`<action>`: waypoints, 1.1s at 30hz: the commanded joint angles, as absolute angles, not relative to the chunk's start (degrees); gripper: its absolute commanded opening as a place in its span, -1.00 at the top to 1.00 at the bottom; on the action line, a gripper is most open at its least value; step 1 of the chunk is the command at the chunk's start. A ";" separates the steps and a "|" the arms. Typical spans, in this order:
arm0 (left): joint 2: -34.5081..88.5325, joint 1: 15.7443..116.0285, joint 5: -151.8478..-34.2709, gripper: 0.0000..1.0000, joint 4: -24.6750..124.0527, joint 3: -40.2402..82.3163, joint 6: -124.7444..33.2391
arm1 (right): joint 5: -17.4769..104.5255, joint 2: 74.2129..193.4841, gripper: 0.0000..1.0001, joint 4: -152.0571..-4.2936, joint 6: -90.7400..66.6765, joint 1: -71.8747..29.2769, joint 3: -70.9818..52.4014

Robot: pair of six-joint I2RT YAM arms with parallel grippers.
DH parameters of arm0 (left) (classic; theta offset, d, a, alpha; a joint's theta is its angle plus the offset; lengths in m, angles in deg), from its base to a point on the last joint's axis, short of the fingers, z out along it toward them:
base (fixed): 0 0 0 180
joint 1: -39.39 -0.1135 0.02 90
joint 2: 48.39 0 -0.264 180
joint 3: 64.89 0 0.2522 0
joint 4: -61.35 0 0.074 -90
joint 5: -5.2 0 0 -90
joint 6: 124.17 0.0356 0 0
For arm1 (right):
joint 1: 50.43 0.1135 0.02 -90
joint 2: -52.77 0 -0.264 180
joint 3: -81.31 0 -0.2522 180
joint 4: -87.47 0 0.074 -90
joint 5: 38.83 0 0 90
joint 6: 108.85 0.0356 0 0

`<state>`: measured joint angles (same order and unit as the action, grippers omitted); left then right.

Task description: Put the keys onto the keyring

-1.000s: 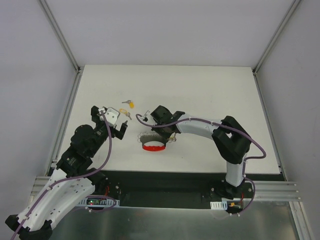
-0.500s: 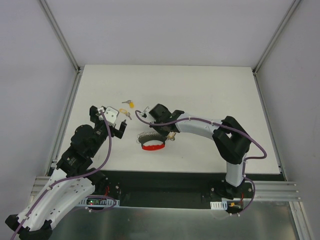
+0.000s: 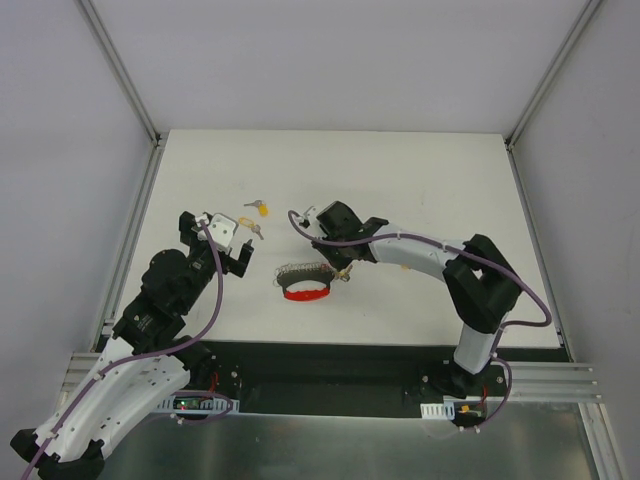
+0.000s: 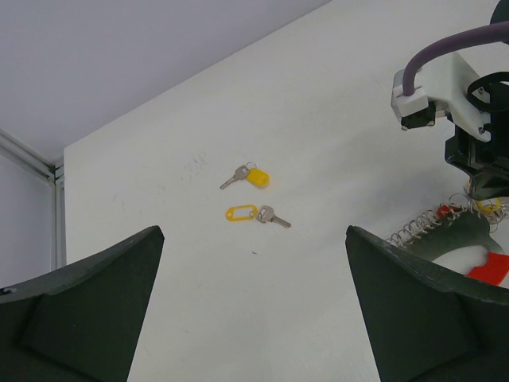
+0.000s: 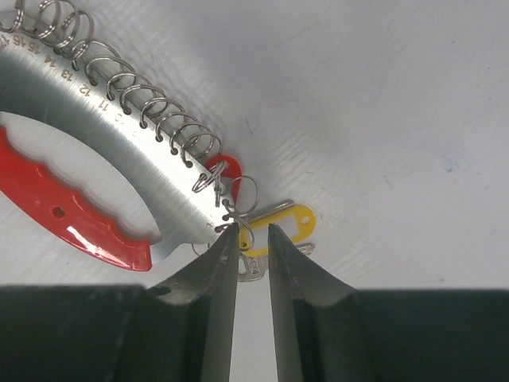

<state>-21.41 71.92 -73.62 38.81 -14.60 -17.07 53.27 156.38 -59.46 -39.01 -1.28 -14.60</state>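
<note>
While one key seemed hooked on the keyring at the tips of the barely parted, empty right gripper, far key and near key lay loose on the desk ahead of the wide-open, empty left gripper; three left to fit

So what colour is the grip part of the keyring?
Red; the keyring grip shows best in the right wrist view.

Right wrist view: yellow-tagged silver key sat partly behind right gripper fingertips, blade mostly hidden. Also, the silver crescent keyring with red grip ran off the left edge.
</note>
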 commanded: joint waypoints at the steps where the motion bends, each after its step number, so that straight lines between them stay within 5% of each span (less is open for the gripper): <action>1: -21.59 71.47 -72.41 -0.98 41.17 -14.66 -17.74 | 49.50 152.62 0.52 -62.77 -39.15 -1.56 -16.98; 19: -21.59 71.47 -72.05 -0.98 41.17 -14.57 -17.74 | 43.09 150.76 0.46 -67.88 -12.89 -9.20 -19.54; 33: -21.50 71.47 -72.32 -0.98 41.08 -14.48 -17.74 | 36.31 158.06 0.46 -60.76 -9.79 -11.40 -11.71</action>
<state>-21.41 71.92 -73.60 38.81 -14.60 -17.07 38.19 156.47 -63.85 -11.75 -10.94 -14.95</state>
